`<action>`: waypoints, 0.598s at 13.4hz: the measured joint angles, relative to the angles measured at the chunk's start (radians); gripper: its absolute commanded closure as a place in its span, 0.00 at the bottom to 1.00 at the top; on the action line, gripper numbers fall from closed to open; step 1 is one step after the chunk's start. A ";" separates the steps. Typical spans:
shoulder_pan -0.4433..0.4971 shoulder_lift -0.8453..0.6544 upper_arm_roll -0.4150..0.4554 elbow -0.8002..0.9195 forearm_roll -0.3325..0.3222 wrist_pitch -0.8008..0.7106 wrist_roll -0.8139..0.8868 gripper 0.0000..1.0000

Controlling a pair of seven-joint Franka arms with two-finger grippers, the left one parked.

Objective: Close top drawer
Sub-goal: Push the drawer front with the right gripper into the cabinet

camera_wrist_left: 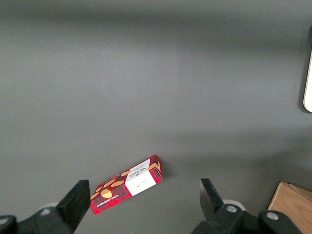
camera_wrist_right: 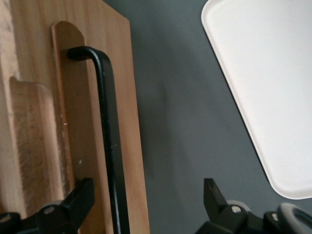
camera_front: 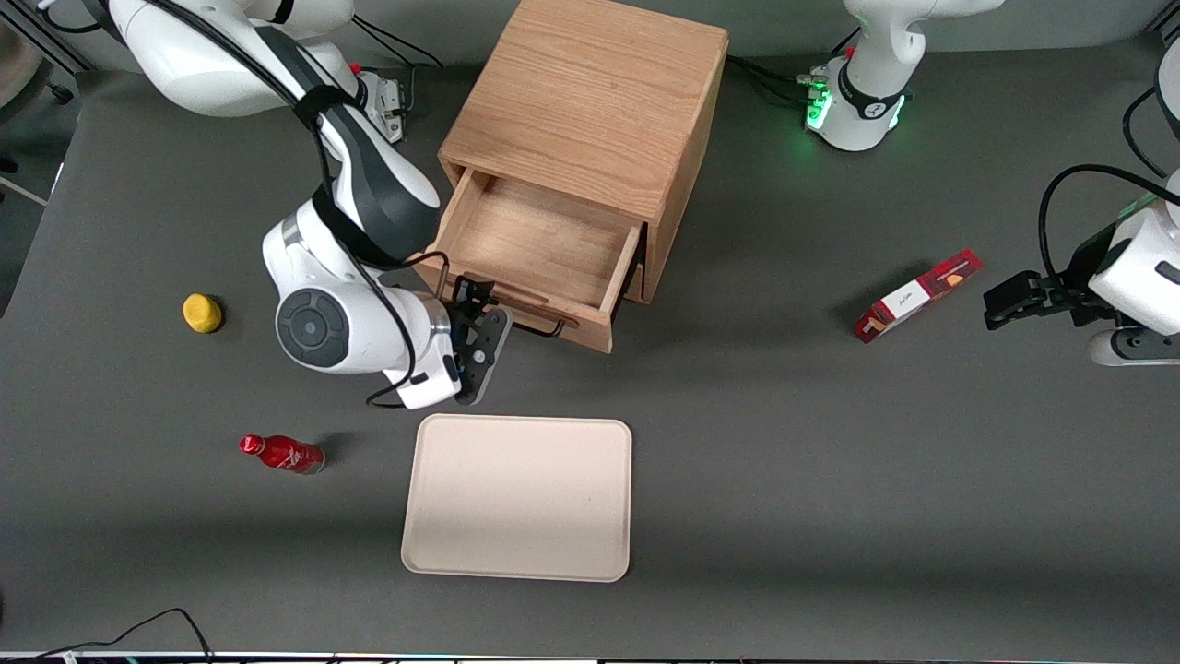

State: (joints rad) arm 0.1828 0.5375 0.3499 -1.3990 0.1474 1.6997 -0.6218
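The light oak cabinet [camera_front: 590, 101] stands at the middle of the table. Its top drawer [camera_front: 539, 242] is pulled far out and its wooden box is empty. The drawer's thin black wire handle [camera_front: 539, 325] runs along the front panel, and shows close up in the right wrist view [camera_wrist_right: 109, 141]. My right gripper [camera_front: 475, 318] is open at the end of the front panel nearer the working arm. In the right wrist view the gripper [camera_wrist_right: 146, 200] straddles the handle and panel, gripping nothing. The lower drawer is hidden under the top one.
A cream tray [camera_front: 518, 498] lies nearer the front camera than the drawer. A red bottle [camera_front: 281, 453] and a yellow object [camera_front: 202, 313] lie toward the working arm's end. A red snack box [camera_front: 915, 295] lies toward the parked arm's end.
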 measured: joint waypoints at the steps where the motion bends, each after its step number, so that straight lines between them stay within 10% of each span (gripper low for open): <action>1: 0.000 -0.010 0.001 -0.015 0.000 0.006 0.000 0.00; 8: 0.000 -0.047 0.028 -0.120 0.000 0.093 0.021 0.00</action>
State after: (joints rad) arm 0.1825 0.4904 0.3779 -1.5187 0.1474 1.7922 -0.6005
